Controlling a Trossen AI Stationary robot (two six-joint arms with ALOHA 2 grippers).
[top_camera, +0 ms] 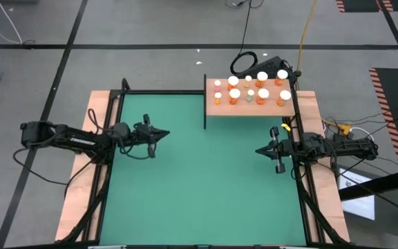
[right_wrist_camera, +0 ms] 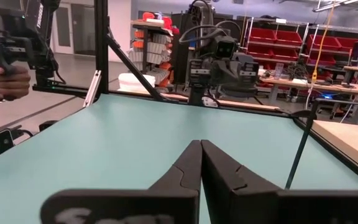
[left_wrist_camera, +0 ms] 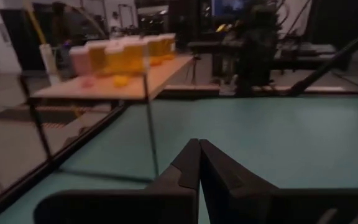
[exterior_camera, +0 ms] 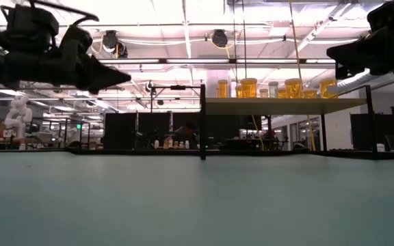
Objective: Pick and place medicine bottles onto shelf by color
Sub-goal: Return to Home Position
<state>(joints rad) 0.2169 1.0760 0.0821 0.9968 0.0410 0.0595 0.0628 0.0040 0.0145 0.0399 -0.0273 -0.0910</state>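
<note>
High view: the medicine bottles (top_camera: 235, 93) all stand on the shelf (top_camera: 254, 111). The left tool (top_camera: 164, 133), well apart from the shelf, and the right tool (top_camera: 259, 150), near it, are both clenched and empty. Sorting looks finished to me; the next move is only folding both arms home.

We see the whole green table mat (top_camera: 206, 180) straight down from above, level across from its surface, and forward from each wrist, with high, low and left-wrist views sharing the light-brown wooden shelf (top_camera: 254, 111) of orange white-capped bottles (top_camera: 262, 93).
</note>
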